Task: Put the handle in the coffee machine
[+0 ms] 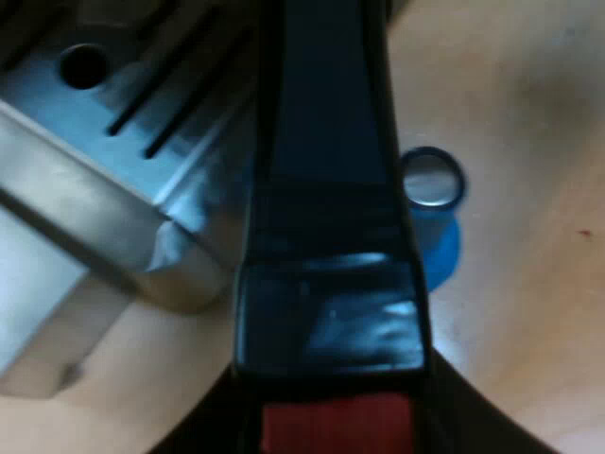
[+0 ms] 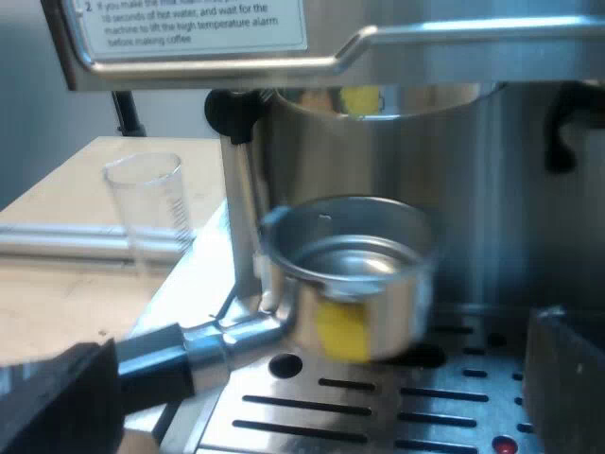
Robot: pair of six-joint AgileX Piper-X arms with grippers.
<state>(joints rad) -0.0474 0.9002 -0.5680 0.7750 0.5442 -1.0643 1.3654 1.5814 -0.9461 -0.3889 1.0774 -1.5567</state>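
The metal holder (image 2: 354, 274) hangs tilted above the drip tray (image 2: 378, 397), just below the machine's brew head (image 2: 378, 104), and its basket is not locked in. Its dark handle (image 1: 326, 189) with the red end (image 1: 336, 426) runs straight through my left gripper (image 1: 331, 416), which is shut on it near the red end. The handle reaches out over the edge of the drip tray (image 1: 104, 113). My right gripper (image 2: 312, 426) hovers open in front of the machine, level with the holder, with nothing between its fingers.
A blue tamper (image 1: 433, 203) stands on the wooden table (image 1: 529, 284) beside the tray's corner. A measuring glass (image 2: 146, 203) stands on the table next to the machine. The steam wand (image 2: 241, 189) hangs close to the holder's basket.
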